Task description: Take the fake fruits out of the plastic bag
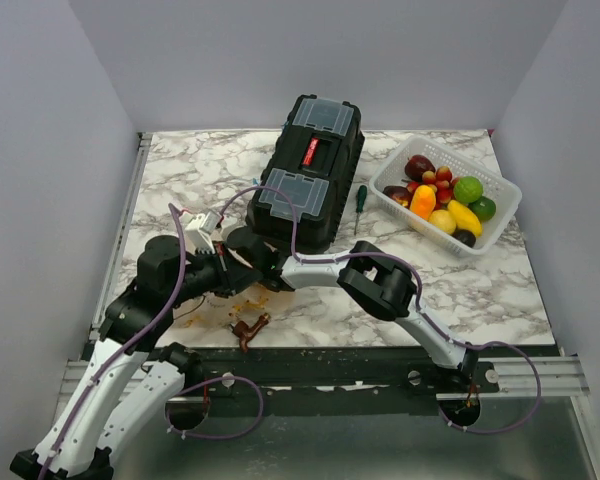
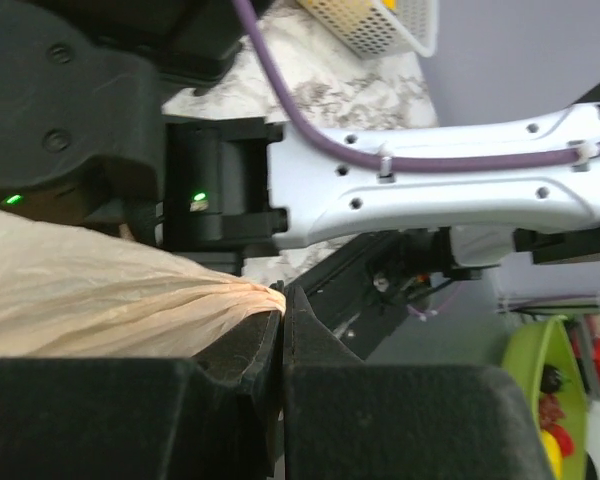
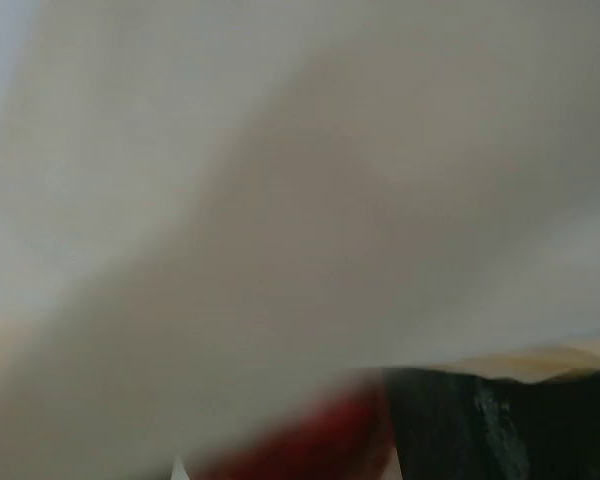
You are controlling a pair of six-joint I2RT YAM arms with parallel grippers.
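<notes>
Thin beige film of the plastic bag (image 2: 100, 290) runs into my left gripper (image 2: 282, 310), whose jaws are shut on a bunched edge of it. From above, the bag (image 1: 248, 296) is mostly hidden under both arms, showing only orange print. My right gripper (image 1: 248, 250) reaches left into it, right next to the left gripper (image 1: 226, 272). In the right wrist view, blurred bag film (image 3: 280, 200) fills the frame, with a blurred red fruit (image 3: 310, 445) beside one dark finger (image 3: 500, 420). The right gripper is over half open and closing; any hold cannot be told. Several fake fruits (image 1: 445, 195) lie in the basket.
The white lattice basket (image 1: 505, 215) stands at the back right. A black toolbox (image 1: 310, 170) sits behind the grippers, with a green-handled screwdriver (image 1: 360, 205) beside it. A small brown scrap (image 1: 248, 330) lies at the table's near edge. The right arm (image 2: 430, 190) crosses close in front of the left wrist.
</notes>
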